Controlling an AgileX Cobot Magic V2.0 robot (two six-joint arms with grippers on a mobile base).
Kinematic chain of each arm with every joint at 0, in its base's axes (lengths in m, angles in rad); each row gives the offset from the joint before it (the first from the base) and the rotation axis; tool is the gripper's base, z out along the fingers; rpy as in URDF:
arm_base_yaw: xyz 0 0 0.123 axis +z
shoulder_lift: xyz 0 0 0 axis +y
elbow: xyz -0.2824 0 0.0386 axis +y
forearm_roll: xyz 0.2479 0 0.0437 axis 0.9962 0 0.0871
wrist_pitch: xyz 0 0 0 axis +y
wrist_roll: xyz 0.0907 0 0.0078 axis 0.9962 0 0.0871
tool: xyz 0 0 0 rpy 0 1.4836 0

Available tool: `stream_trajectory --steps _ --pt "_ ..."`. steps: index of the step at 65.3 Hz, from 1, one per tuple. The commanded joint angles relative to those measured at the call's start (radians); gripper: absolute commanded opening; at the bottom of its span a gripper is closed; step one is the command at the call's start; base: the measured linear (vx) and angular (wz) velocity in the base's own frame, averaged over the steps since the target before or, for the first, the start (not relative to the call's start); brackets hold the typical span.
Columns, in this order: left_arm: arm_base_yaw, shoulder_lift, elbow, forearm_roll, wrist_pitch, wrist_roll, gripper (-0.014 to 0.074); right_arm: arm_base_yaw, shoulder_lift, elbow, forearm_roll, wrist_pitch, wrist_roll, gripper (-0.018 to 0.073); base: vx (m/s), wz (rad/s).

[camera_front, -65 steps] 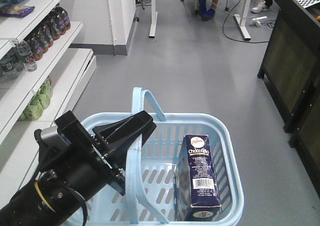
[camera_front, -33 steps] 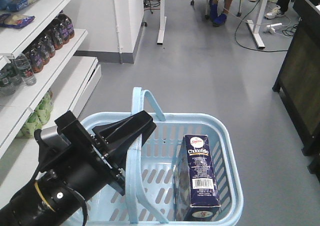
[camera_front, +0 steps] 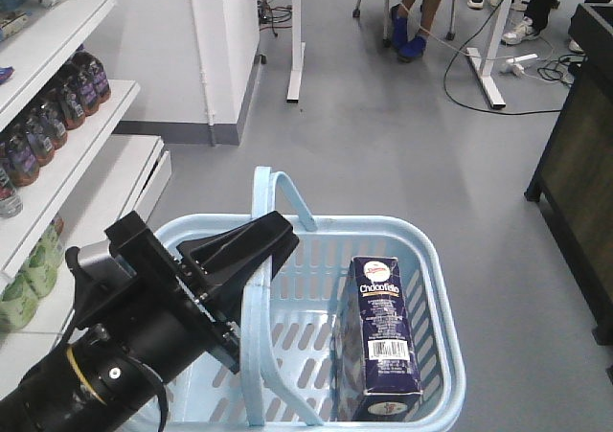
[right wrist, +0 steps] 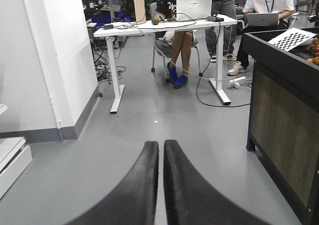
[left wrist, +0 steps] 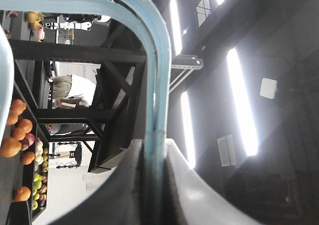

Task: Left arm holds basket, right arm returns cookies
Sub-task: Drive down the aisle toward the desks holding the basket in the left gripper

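A grey floor [camera_front: 383, 145] is seen beyond the basket [camera_front: 436, 288]. White shelves [camera_front: 124, 178] stocked with bottles [camera_front: 48, 116] are set to the basket's left, and a dark cabinet [camera_front: 575, 164] to its right. Farther beyond the basket, a white surface [right wrist: 164, 24] bearing laptops is occupied by seated people.

The fingers [left wrist: 124, 185] of the left gripper [left wrist: 154, 170] are clamped tight on the basket's handle [left wrist: 158, 75], and the pale blue hoop is pinched in the narrow gap between them. The fingers of the right gripper [right wrist: 161, 157] are pressed together with nothing between them. They are pointed over bare floor, and their place relative to the basket is not shown.

The cookies [camera_front: 383, 336] are stood on end inside the basket at its right side, and appear to be leaned against the right wall. The basket's near edge is cut off by the frame, and its left side is covered by the left arm [camera_front: 115, 355].
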Motion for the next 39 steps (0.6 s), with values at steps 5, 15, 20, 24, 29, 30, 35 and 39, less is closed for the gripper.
stream_trajectory --steps 5,15,20,24,29,30,35,39 --pt "-0.007 -0.031 -0.028 -0.007 -0.174 -0.004 -0.0003 0.001 -0.013 0.018 -0.007 -0.076 -0.009 -0.0006 0.41 -0.11" --pt "-0.007 -0.031 -0.028 -0.007 -0.174 -0.004 -0.0003 0.001 -0.013 0.018 -0.007 -0.076 -0.009 -0.0006 0.41 -0.11" --pt "-0.007 -0.031 -0.028 -0.007 -0.174 -0.004 -0.0003 0.001 -0.013 0.018 -0.007 -0.076 -0.009 -0.0006 0.40 -0.09" --pt "-0.007 -0.031 -0.028 -0.007 -0.174 -0.004 -0.0003 0.001 -0.013 0.018 -0.007 -0.076 -0.009 -0.0006 0.40 -0.07" --pt "-0.007 -0.031 -0.028 -0.007 -0.174 -0.004 -0.0003 0.001 -0.013 0.018 -0.007 -0.076 -0.009 -0.0006 0.39 -0.05" --pt "-0.007 -0.031 -0.028 -0.007 -0.174 -0.004 -0.0003 0.001 -0.013 0.018 -0.007 -0.076 -0.009 -0.0006 0.39 -0.03" --pt "-0.007 -0.031 -0.028 -0.007 -0.174 -0.004 -0.0003 0.001 -0.013 0.018 -0.007 -0.076 -0.009 -0.0006 0.38 -0.02" --pt "-0.007 -0.031 -0.028 -0.007 -0.174 -0.004 -0.0003 0.001 -0.013 0.018 -0.007 -0.076 -0.009 -0.0006 0.38 -0.01"
